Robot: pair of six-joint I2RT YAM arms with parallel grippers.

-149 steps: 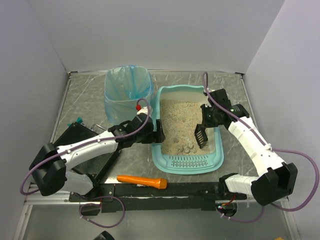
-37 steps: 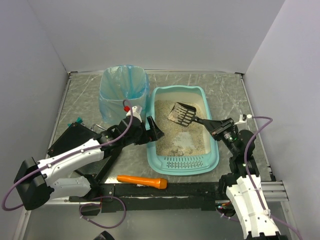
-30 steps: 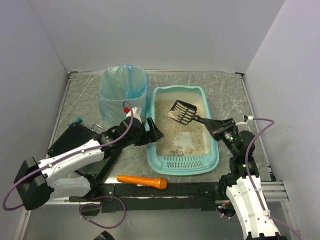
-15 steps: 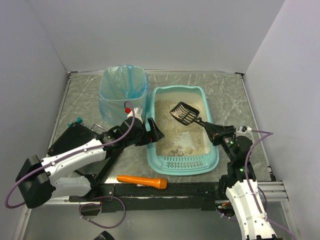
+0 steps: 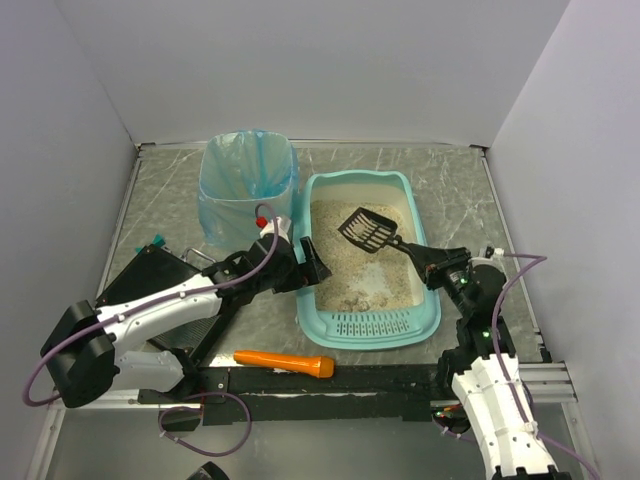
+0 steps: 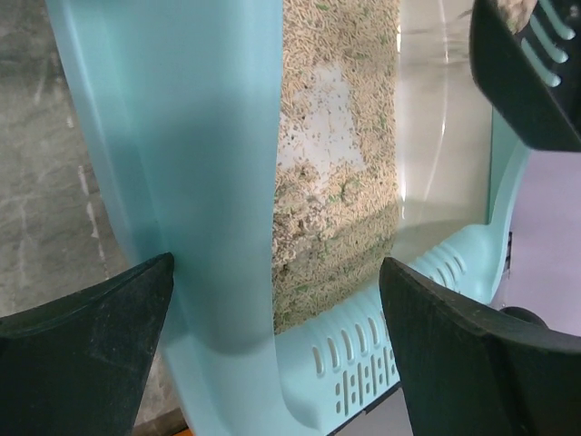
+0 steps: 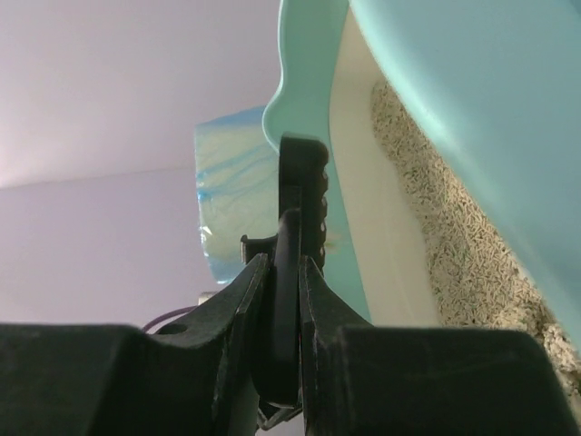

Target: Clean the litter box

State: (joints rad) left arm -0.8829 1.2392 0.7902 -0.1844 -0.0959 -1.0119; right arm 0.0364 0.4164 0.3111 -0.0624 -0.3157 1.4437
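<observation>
The scoop [image 5: 365, 230] hangs over the far half of the litter box [image 5: 370, 327], and the left claw [image 5: 308, 262] straddles its left wall. The bin [image 5: 250, 180] stands close on the far left. Open desk [image 5: 460, 190] lies far and right of the box.

Count taken on one grey marbled bench [image 5: 455, 190].

- Light teal rectangular plastic litter box [image 5: 370, 327] holding beige litter: one.
- Black slotted plastic scoop [image 5: 365, 230]: one.
- Waste bin lined with a translucent blue bag [image 5: 226, 205]: one.
- Orange tapered tool [image 5: 285, 362]: one.
- Flat black rectangular case [image 5: 140, 282]: one.
- White-and-black robot arms: two, namely one left arm [image 5: 165, 300] and one right arm [image 5: 497, 395].

Containers in total: two. Hand tools in total: two. Clumps in the litter: too small to count.
</observation>
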